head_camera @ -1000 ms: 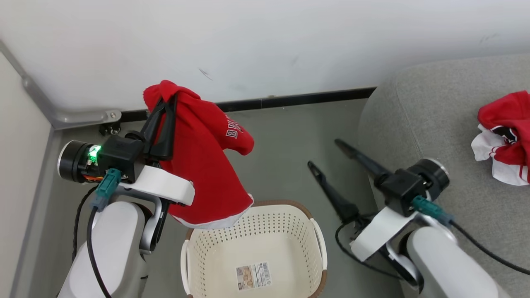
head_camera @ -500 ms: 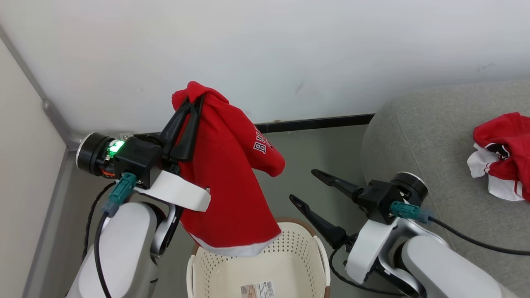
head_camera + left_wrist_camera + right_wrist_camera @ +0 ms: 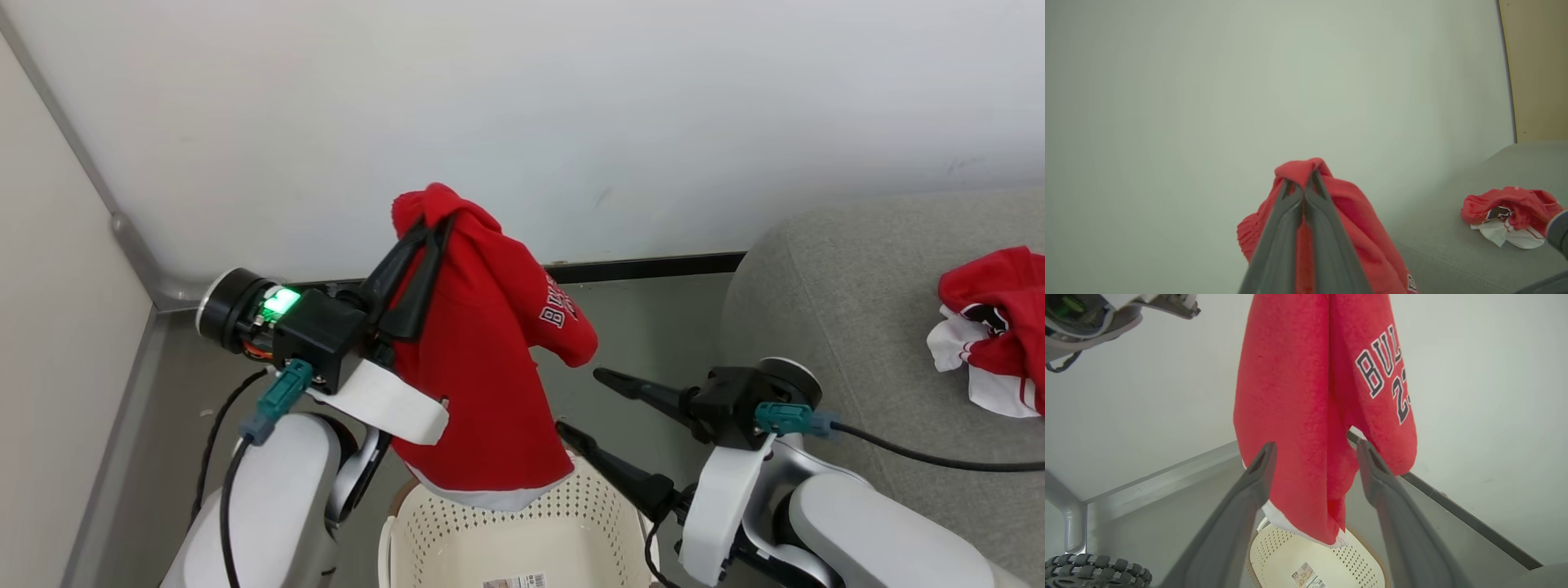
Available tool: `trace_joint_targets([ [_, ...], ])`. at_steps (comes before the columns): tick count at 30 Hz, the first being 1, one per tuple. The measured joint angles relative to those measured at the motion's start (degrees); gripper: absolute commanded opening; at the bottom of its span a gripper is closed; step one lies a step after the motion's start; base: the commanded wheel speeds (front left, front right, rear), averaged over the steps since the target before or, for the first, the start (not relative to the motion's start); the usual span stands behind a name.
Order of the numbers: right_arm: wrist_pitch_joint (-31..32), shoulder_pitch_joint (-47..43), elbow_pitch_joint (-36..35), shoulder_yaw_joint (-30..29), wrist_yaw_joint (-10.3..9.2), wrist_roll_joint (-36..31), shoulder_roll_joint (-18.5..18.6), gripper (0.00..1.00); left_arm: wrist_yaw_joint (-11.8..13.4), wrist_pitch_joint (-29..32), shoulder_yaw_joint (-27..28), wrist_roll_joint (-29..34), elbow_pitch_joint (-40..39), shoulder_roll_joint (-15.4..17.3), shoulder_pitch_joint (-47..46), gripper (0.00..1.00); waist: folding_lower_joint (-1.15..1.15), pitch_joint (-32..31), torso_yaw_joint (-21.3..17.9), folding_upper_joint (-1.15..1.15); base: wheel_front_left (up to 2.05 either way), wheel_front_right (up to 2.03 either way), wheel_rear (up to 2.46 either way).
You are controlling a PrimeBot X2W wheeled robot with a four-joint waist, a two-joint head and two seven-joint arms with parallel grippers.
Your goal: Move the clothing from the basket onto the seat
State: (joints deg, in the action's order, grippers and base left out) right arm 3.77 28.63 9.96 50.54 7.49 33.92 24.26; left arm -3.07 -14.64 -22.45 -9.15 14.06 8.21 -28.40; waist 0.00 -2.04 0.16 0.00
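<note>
- The left gripper (image 3: pixel 435 222) has its two long dark fingers pressed together on a bunched fold at the top of a red thin-fabric jersey with a white hem and dark lettering (image 3: pixel 490 376). In the left wrist view the tips (image 3: pixel 1304 179) meet with red cloth pinched between them.
- From that pinch the jersey hangs straight down, its long axis running 12 to 6 o'clock in the head view. One lobe bulges out towards 4 o'clock.
- Its white hem hangs over the far rim of the oval cream-white perforated plastic laundry basket (image 3: pixel 608 510), which sits at 6 o'clock from the pinch. I cannot tell whether hem and rim touch. The part of the basket's inside that shows holds no clothing.
- The right gripper (image 3: pixel 581 400) is spread wide and holds nothing. Its tips sit at the jersey's 3 to 4 o'clock edge, and I cannot tell if they touch it. In the right wrist view the hanging cloth (image 3: pixel 1290 396) shows between its two fingers (image 3: pixel 1315 445).
- The large grey fabric-upholstered seat cushion (image 3: pixel 833 310) lies at 3 o'clock from the left pinch, past the right arm. A crumpled red-and-white clothing heap (image 3: pixel 992 327) already rests on it.
- My judgement is that the coming move turns on this. The seat is to the right and the right arm is nearer it, yet the load hangs from the left arm, so it must either travel towards 3 o'clock or pass to the open fingers.
</note>
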Motion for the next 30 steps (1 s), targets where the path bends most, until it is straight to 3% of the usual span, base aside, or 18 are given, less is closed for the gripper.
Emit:
trace_joint_targets([
  [13, 1.9, 3.8, 1.2, 6.0, 0.00, 5.7, 2.6, 1.00, -1.0, 0.0, -3.9, 0.8, -0.9, -2.1, -0.1, 0.00, 0.00, -0.7, 1.7, 0.00, 0.00, 0.00, 0.00],
  [18, 2.5, 4.7, -0.3, 10.8, 0.01, 8.7, 2.3, 1.00, -1.3, 0.0, -5.3, 1.2, -0.9, -2.9, -0.2, 0.00, 0.00, -0.8, 2.6, 0.00, 0.00, 0.00, 0.00],
  [30, 0.4, 10.5, 2.0, 14.8, 0.01, 9.5, 0.6, 1.00, -1.5, 0.9, -6.7, 1.4, -0.9, -3.3, -1.5, 0.00, 0.00, -1.1, 4.0, 0.00, 0.00, 0.00, 0.00],
])
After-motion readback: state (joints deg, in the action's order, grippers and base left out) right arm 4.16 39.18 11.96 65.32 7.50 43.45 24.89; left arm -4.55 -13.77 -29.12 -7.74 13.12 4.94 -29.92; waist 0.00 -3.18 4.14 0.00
